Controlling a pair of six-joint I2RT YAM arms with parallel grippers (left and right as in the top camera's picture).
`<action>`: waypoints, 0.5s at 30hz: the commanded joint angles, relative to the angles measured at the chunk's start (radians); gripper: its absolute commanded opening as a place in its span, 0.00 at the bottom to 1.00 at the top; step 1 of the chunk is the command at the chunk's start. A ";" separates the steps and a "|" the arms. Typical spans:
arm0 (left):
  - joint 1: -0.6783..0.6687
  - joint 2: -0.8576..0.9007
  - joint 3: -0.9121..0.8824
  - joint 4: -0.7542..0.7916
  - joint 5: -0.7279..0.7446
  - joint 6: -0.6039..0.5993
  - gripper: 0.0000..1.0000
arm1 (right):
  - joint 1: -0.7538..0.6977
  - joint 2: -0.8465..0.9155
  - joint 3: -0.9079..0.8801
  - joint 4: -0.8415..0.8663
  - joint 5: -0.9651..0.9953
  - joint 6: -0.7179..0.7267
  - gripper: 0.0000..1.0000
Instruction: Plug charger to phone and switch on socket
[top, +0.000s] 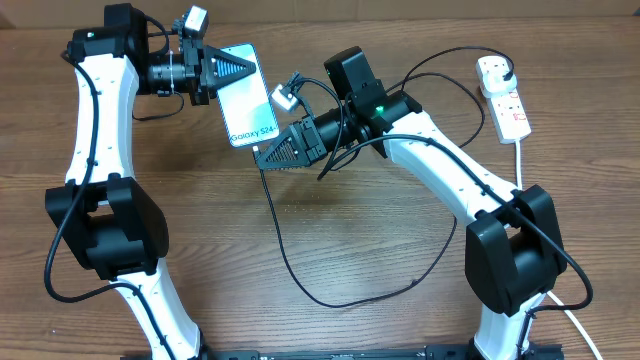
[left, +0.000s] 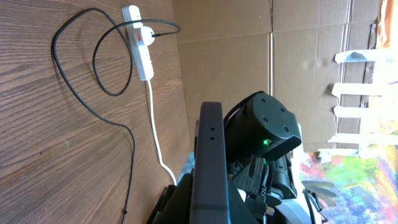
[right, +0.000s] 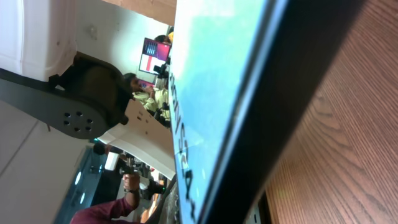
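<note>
My left gripper (top: 222, 70) is shut on the phone (top: 245, 95) and holds it tilted above the table, its light blue "Galaxy" screen facing up. The phone shows edge-on in the left wrist view (left: 208, 162) and fills the right wrist view (right: 205, 93). My right gripper (top: 268, 155) is at the phone's lower edge, shut on the tip of the charger's black cable (top: 290, 270). The connector itself is hidden. The cable loops across the table to its white plug head (top: 492, 68), which sits in the socket (top: 508, 100) at the far right. The socket also shows in the left wrist view (left: 142, 46).
The socket's thick white cord (top: 520, 160) runs down the right side behind my right arm. A cardboard wall (left: 249, 37) stands behind the table's far edge. The black cable lies in loose loops on the wooden table between the arms.
</note>
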 joint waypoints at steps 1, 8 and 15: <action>-0.006 -0.001 0.017 0.000 0.029 0.023 0.04 | -0.005 0.010 0.000 0.008 -0.023 0.001 0.04; -0.006 -0.001 0.017 0.000 0.008 0.023 0.04 | -0.023 0.010 0.000 0.016 -0.040 0.001 0.04; -0.006 -0.001 0.017 -0.003 0.028 0.023 0.04 | -0.030 0.010 0.000 0.016 -0.040 0.001 0.04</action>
